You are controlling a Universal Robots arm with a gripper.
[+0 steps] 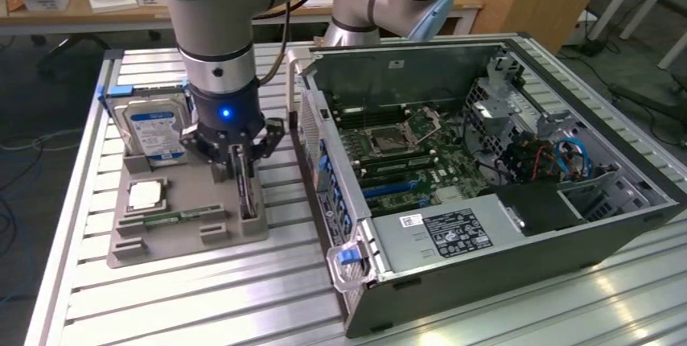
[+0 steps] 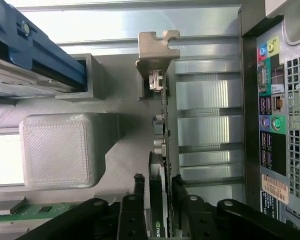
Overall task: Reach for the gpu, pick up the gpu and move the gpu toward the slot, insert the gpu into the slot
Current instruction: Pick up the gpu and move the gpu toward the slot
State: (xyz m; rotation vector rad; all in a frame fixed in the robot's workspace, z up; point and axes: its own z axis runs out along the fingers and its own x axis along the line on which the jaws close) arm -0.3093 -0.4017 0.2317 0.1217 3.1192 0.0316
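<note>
Your hand (image 1: pixel 238 170) (image 2: pixel 157 182) hung at the end of the arm (image 1: pixel 215 32), low over the grey tray (image 1: pixel 188 233), with its fingers (image 2: pixel 138 187) spread to either side of the gpu (image 1: pixel 251 197) (image 2: pixel 158 215). You could see them straddling the card's upper edge in the wrist view, with a thin gap on at least one side, so nothing was pinched.

Under everything ran the slatted metal bench (image 1: pixel 161 298). On it, toward the exterior view's right, the computer case (image 1: pixel 601 225) lay on its side with its panel off and the motherboard (image 1: pixel 397 145) exposed. Its rear port panel (image 2: pixel 270 125) faced the tray.

The tray sat just beside the case, on the exterior view's left. The silver hard drive (image 1: pixel 150 129) with the blue-white label stood in the tray's far end, behind your hand.

The gpu stood on edge in its groove on the side of the tray nearest the case. It was upright and running lengthwise, and it had not been lifted. Its grey metal bracket (image 2: pixel 156 50) capped the end away from the fingers.

A square processor chip (image 1: pixel 145 195) lay flat in its recess near the tray's middle. The small green memory stick (image 1: pixel 172 219) lay just in front of it.
</note>
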